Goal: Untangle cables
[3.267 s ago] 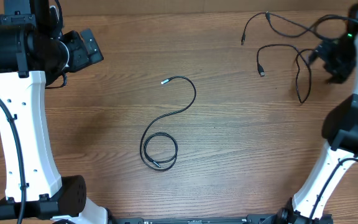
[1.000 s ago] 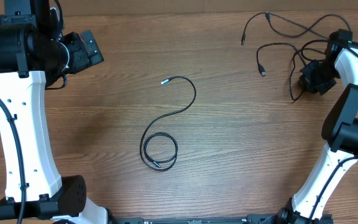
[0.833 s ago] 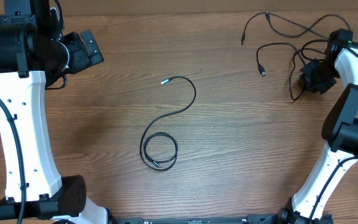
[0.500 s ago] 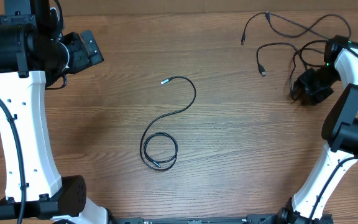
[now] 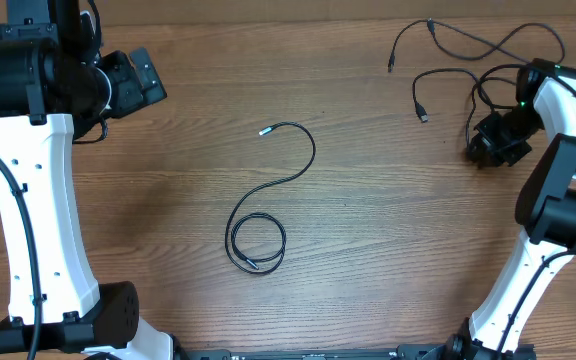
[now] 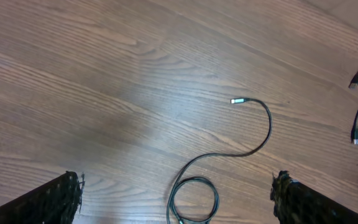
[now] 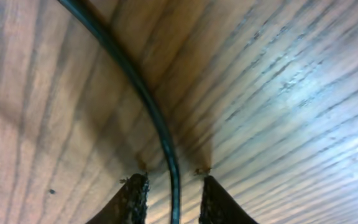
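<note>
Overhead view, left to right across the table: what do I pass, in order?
Left gripper → separate cable with a coiled end → free plug ends of the bunched cables → right gripper, its fingers astride one strand of that bunch.

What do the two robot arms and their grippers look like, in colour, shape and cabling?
Both arms have smooth white links and bulky black joints. The left arm has small dark dots on its shell, a thin black cable along it and a green light; the right arm has a green light too. The left gripper's fingers and the right gripper's fingers are black.
</note>
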Robot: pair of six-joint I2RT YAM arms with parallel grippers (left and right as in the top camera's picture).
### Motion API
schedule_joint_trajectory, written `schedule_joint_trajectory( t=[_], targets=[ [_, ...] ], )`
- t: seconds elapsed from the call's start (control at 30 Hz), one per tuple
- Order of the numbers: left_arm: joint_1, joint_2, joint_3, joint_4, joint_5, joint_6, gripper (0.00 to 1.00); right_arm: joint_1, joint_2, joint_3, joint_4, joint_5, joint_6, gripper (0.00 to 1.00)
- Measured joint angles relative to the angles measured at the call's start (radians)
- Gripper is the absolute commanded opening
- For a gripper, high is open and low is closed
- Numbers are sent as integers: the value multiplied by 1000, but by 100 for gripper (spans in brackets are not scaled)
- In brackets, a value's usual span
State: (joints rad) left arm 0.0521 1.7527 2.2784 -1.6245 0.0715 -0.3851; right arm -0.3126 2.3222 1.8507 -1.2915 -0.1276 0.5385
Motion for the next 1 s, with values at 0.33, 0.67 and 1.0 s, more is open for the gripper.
schedule_joint_trajectory(
  t=[0.33, 0.67, 1.0],
  targets=[
    [0, 0, 0, -3, 0, 0, 100, 2, 0, 0, 63, -3, 11, 15],
    [0, 0, 0, -6, 0, 0, 100, 2, 0, 0, 121, 37, 8, 9],
    [0, 0, 0, -11, 0, 0, 100, 2, 0, 0, 183, 50, 6, 4]
  ],
)
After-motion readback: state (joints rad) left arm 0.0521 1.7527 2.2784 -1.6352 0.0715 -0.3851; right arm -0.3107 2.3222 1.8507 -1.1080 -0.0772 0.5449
